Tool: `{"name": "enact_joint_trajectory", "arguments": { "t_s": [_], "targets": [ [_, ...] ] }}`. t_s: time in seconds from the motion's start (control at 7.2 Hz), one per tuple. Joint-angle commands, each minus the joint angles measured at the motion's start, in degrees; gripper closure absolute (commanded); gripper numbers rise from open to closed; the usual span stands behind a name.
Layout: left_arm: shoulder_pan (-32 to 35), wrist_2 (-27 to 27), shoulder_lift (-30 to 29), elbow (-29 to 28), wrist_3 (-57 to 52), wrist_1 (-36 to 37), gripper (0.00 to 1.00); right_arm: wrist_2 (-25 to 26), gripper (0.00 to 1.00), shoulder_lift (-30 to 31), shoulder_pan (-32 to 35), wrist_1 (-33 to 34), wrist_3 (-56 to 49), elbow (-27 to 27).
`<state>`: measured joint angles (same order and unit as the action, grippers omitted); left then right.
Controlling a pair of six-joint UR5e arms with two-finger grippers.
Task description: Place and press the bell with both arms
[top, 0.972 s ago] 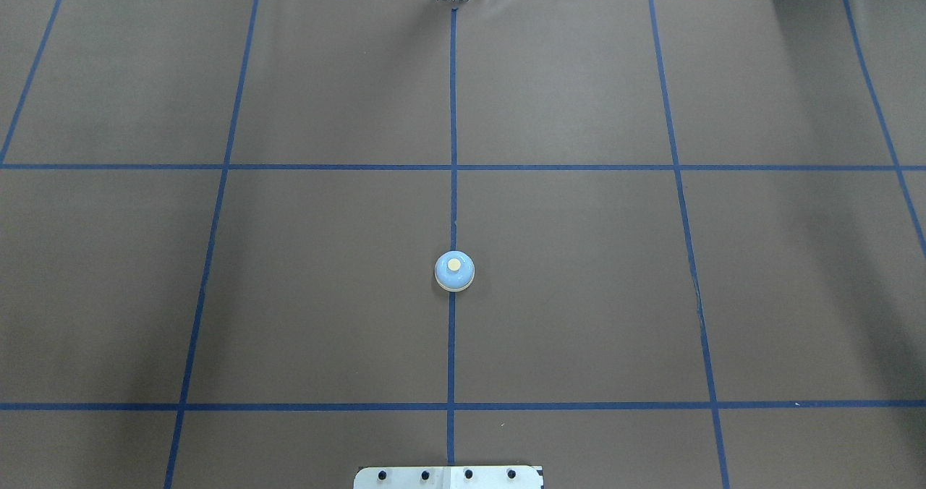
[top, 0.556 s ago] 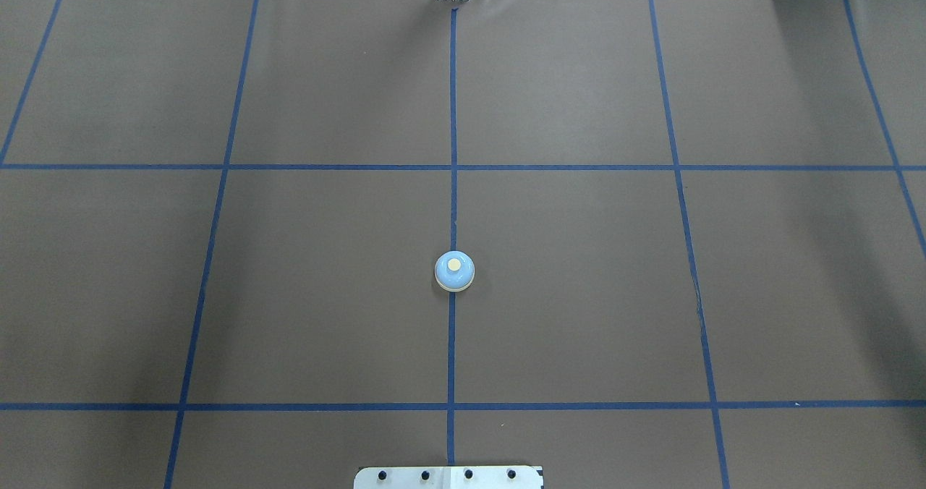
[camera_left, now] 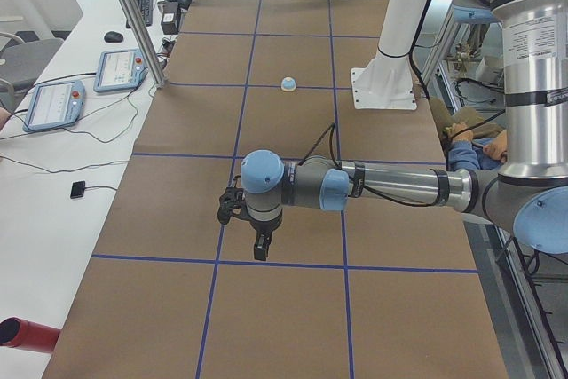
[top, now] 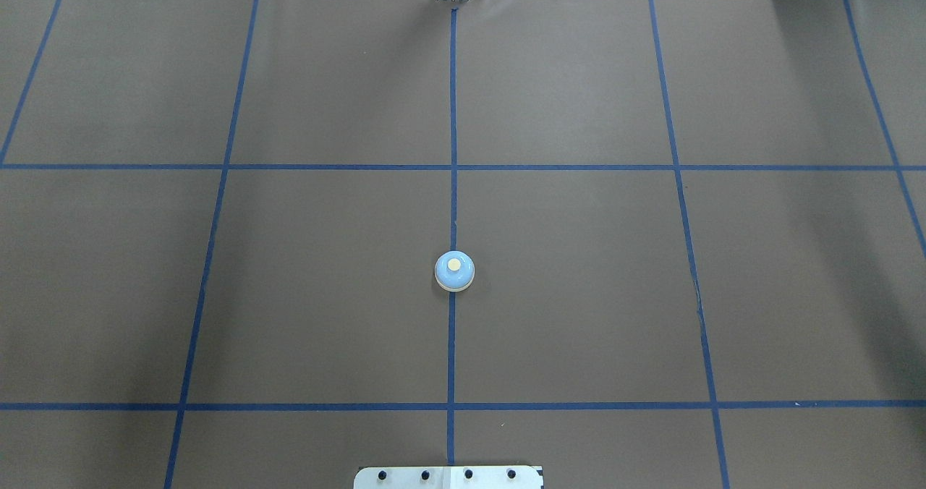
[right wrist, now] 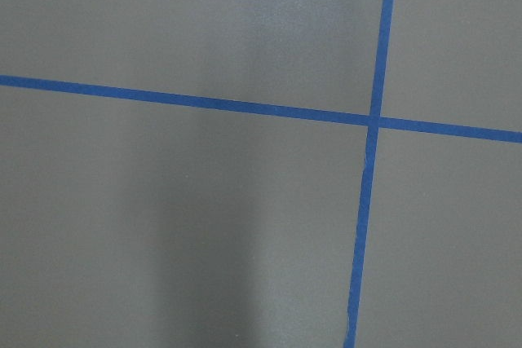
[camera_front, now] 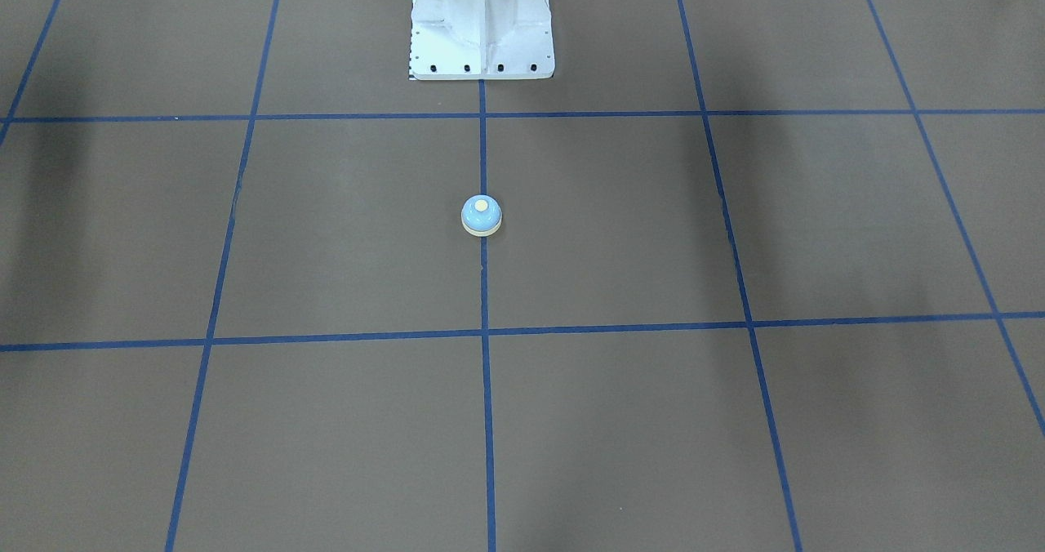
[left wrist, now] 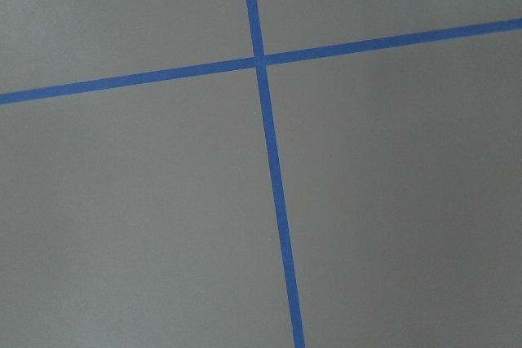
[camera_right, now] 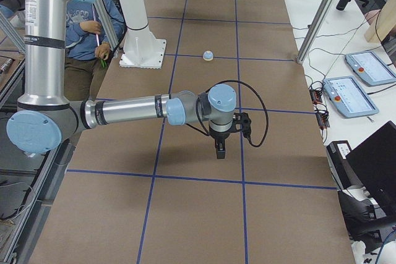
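Observation:
The light-blue bell (top: 454,271) with a cream button stands upright on the centre blue tape line, alone; it also shows in the front view (camera_front: 482,215) and small in the side views (camera_left: 288,84) (camera_right: 208,55). Neither arm appears in the overhead or front view. The left gripper (camera_left: 259,250) shows only in the left side view, pointing down over the table's left end, far from the bell. The right gripper (camera_right: 220,153) shows only in the right side view, over the right end. I cannot tell whether either is open or shut. Both wrist views show only brown paper and tape.
The white pedestal (camera_front: 482,21) stands at the robot's edge behind the bell. Brown paper (top: 579,294) with a blue tape grid covers the table. Teach pendants (camera_left: 120,68) (camera_right: 349,94) and cables lie on the side bench. A seated person (camera_right: 86,23) is beside the pedestal.

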<state>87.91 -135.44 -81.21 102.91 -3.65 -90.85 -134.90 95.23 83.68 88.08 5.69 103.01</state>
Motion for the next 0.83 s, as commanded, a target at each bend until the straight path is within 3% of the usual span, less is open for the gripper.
{"name": "enact_joint_trajectory", "arguments": {
  "t_s": [0.0,0.69],
  "targets": [
    [0.0,0.4,-0.2,2.5,0.6,-0.2,0.0,-0.3,0.0,-0.3,0.0,-3.2,-0.3,-2.7],
    [-0.2,0.4,-2.3,3.5,0.7,-0.4,0.0,-0.2,0.0,-0.6,0.0,-3.8,0.5,-2.9]
  ]
}}
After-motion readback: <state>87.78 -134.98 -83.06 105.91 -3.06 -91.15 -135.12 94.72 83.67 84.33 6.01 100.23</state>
